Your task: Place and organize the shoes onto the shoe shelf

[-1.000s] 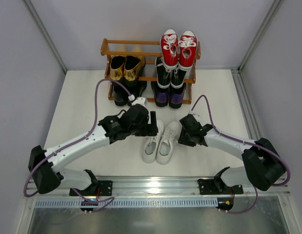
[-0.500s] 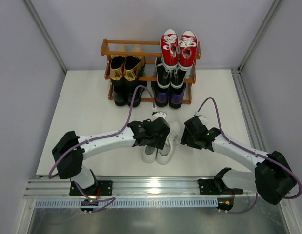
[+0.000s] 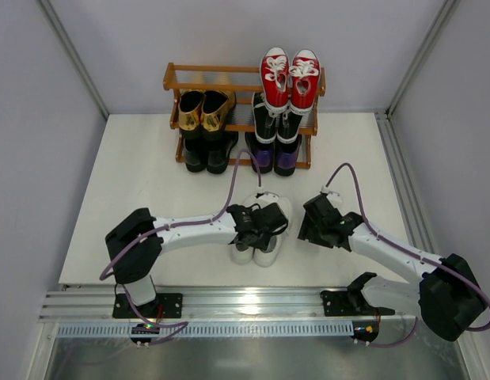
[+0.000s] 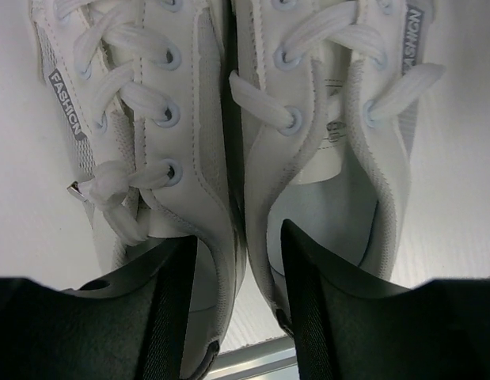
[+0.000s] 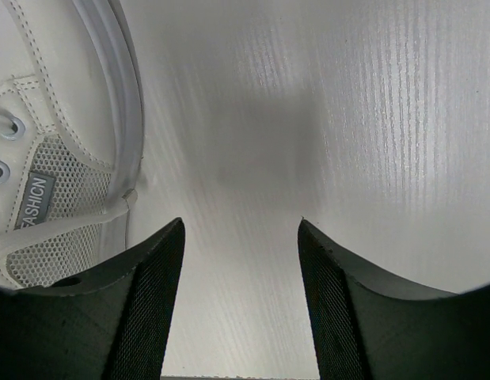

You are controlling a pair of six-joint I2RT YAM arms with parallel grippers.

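With five pairs (image 3: 290,75) standing on the small orange-brown wooden shoe shelf (image 3: 221,70), only the white lace-up sneakers (image 4: 181,95) are left on the white desk (image 3: 142,198), the left gripper (image 4: 238,233) with its jaws straddling their adjoining inner walls, grip unclear, and the right gripper (image 5: 241,226) with its jaws apart and empty.

2 sneakers (image 3: 256,253) lie side by side before the shelf (image 3: 221,69).

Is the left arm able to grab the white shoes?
Probably yes. Its claw sits right over the white shoes, reaching into both, with nothing in the way.
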